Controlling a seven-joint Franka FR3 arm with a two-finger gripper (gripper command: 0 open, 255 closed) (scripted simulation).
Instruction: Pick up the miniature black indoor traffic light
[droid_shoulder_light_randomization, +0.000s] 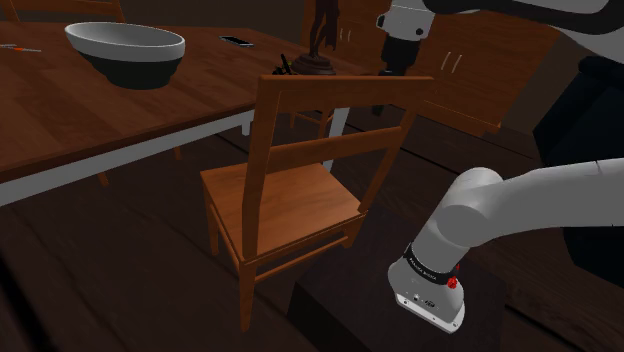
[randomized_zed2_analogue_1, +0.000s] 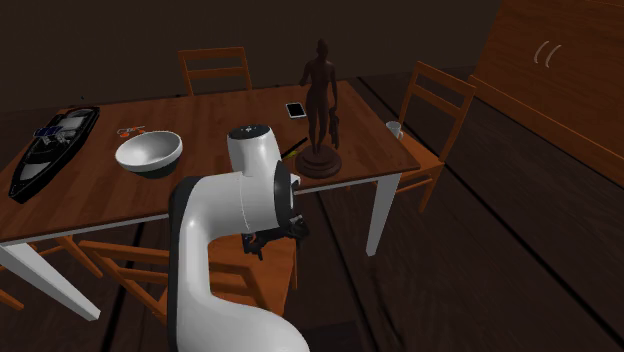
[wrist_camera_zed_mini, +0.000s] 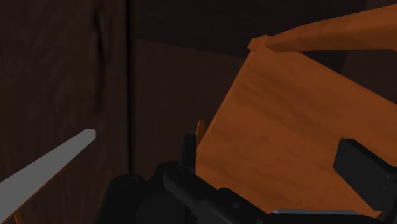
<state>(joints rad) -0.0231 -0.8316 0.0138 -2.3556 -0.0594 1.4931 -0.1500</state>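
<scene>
I see the small black traffic light (droid_shoulder_light_randomization: 287, 65) sitting just beside the statue's (droid_shoulder_light_randomization: 318, 40) base (on the table (droid_shoulder_light_randomization: 120, 120)), my gripper (randomized_zed2_analogue_1: 268, 238) near the statue, fingers (wrist_camera_zed_mini: 362, 172) apart, holding nothing.

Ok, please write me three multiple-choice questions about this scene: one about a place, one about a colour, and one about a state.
1. Where does the bowl stand?
A. on a chair seat
B. on the table
C. on the floor

2. What colour is the inside of the bowl?
A. red
B. white
C. green

3. How is the dark brown figurine posed?
A. lying on its side
B. upside down
C. upright on its round base

Answers:
1 B: the bowl rests on the wooden tabletop, well inside its edge.
2 B: the hollow of the bowl is white, while its outer wall is dark.
3 C: the figurine rises straight up from the base, which sits flat on the table.
</scene>
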